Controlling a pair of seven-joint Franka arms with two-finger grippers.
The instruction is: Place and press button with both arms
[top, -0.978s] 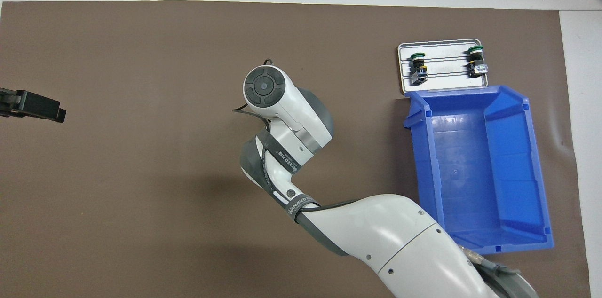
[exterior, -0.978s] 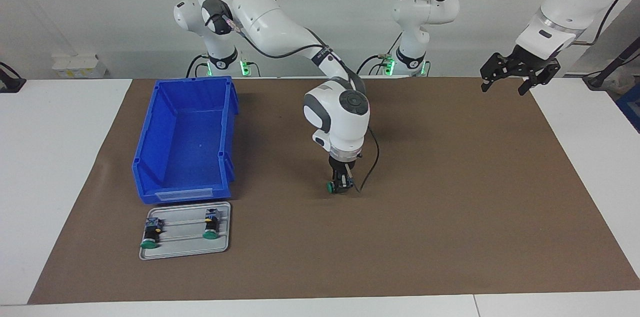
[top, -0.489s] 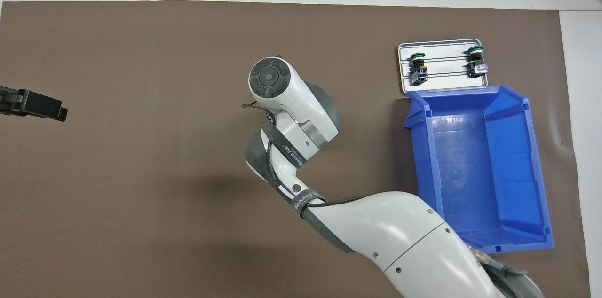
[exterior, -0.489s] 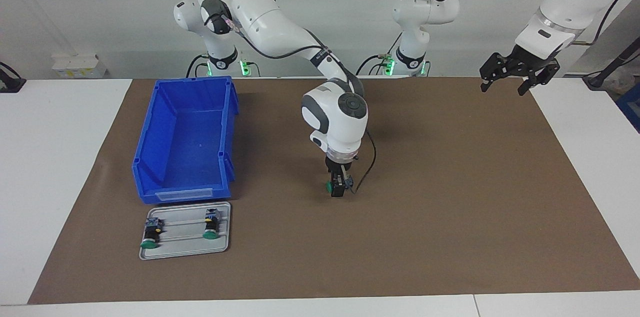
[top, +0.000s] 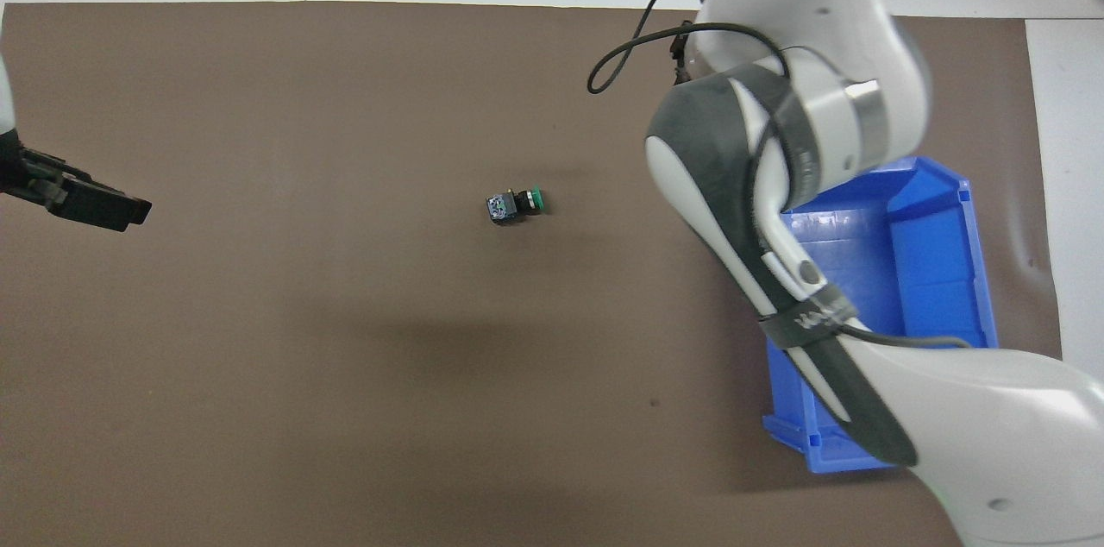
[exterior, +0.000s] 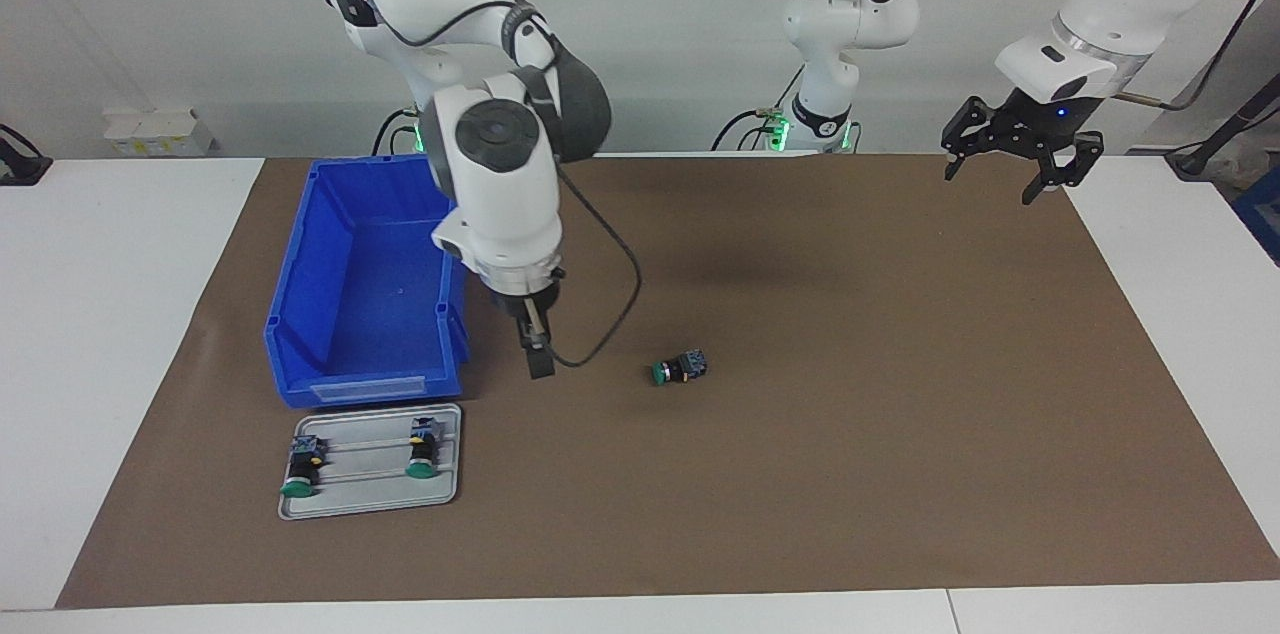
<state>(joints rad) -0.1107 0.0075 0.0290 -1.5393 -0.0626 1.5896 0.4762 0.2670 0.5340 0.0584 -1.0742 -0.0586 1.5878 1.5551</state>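
Button (exterior: 678, 369) lies on its side mid-mat, green cap toward the right arm's end of the table, nothing touching it. Right gripper (exterior: 538, 354) hangs in the air over the mat beside the blue bin (exterior: 330, 384), well apart from the button — seen edge-on, so I cannot tell how its fingers stand; it carries nothing. Left gripper (exterior: 1005, 182) hovers over the mat edge at the left arm's end, fingers spread, empty, waiting. Two more buttons (exterior: 300, 464) sit on the grey tray (exterior: 445, 494), just beside the bin and farther from the robots.

Risks, as judgement: the button is round-capped and on its side — a push from the left gripper could roll or skid it instead of pressing. Pressing along its axis likely needs the other arm bracing the body; an off-centre contact would spin it away.
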